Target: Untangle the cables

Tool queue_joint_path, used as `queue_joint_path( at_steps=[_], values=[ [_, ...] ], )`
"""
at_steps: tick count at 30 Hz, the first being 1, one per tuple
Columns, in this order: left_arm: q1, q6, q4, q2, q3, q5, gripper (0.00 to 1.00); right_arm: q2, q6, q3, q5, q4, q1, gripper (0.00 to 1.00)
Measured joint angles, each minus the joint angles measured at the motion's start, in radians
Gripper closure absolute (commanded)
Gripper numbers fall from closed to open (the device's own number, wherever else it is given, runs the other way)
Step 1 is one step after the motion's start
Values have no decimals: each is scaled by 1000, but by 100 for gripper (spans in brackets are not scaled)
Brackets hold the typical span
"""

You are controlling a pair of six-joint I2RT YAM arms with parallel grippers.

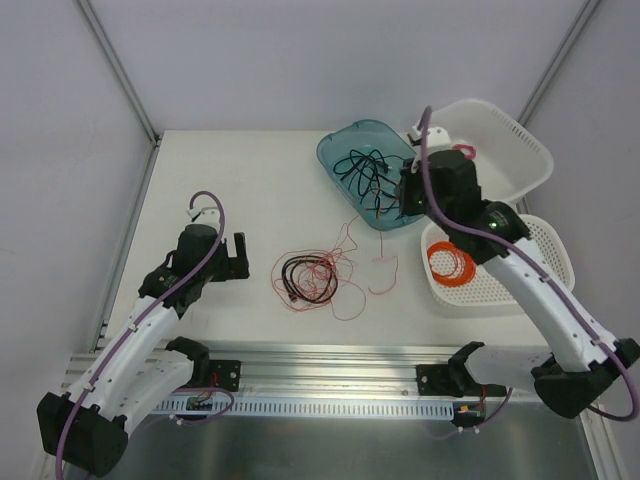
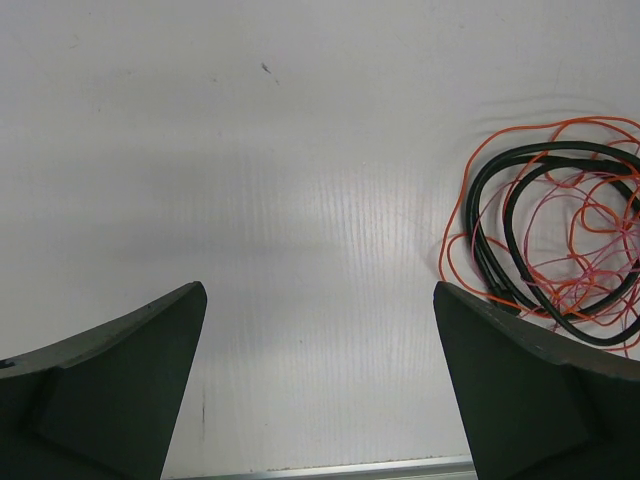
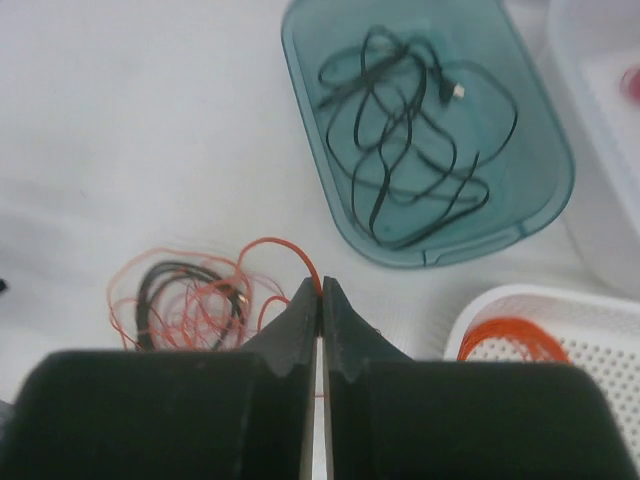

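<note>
Two hands in view. Right hand [image 3: 320,290] pinched together on a hair-thin red strand [image 3: 290,243] arching from the tangle [image 1: 310,278]. Tangle lies on the middle of the counter [image 1: 230,180], left and near of that hand: wiry red loops over a rubbery black cord [image 2: 510,250] coiled in an oval, long axis roughly left-right. Left hand [image 2: 318,300] spread wide, tangle just to its right. Far right, a glossy teal tray [image 1: 335,143] holds another loose black cable [image 3: 400,130].

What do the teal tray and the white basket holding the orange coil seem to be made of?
Teal tray: probably translucent plastic, smooth and glossy; its tinted floor lets light through and the rim shines. White basket: likely opaque moulded plastic, rather matte; its floor has a regular grid of small holes.
</note>
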Motion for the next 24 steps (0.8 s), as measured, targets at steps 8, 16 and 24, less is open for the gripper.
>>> queue_joint_path(
  at_steps=[8,16,24],
  values=[
    [1,0,0,0,0,0,1,-105,-92,345,-10,-137,1,99],
    [1,0,0,0,0,0,1,-119,-164,509,31,-138,1,99],
    [1,0,0,0,0,-1,1,-137,-247,547,177,21,1,99]
  ],
)
